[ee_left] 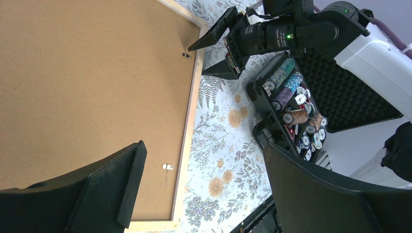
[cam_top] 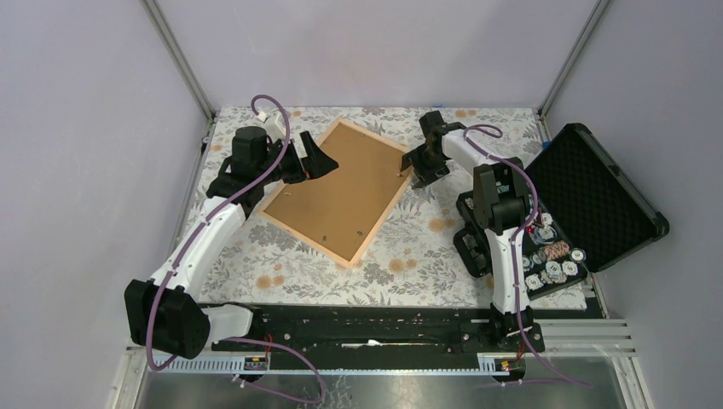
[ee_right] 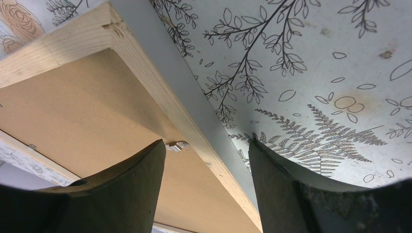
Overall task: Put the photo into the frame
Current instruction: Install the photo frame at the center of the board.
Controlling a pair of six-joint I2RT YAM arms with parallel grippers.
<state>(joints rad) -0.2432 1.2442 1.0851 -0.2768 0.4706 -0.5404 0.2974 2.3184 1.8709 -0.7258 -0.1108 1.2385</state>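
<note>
The light wood frame [cam_top: 382, 210] lies face down and turned at an angle on the floral tablecloth. The photo's brown board back [cam_top: 337, 192] fills it; the print side is hidden. My left gripper [cam_top: 328, 162] is open over the frame's far left edge. In the left wrist view [ee_left: 203, 145] one finger is over the board [ee_left: 87, 73] and the other beyond the rail [ee_left: 189, 131]. My right gripper [cam_top: 415, 175] is open at the frame's right corner. In the right wrist view [ee_right: 206, 145] its fingers straddle the rail [ee_right: 160, 82], touching nothing I can see.
An open black foam-lined case [cam_top: 597, 196] stands at the right, with a tray of poker chips [cam_top: 546, 256] in front of it. Small metal tabs [ee_left: 168, 166] stick out along the board's edge; one [ee_right: 177, 145] is beside my right gripper's left finger.
</note>
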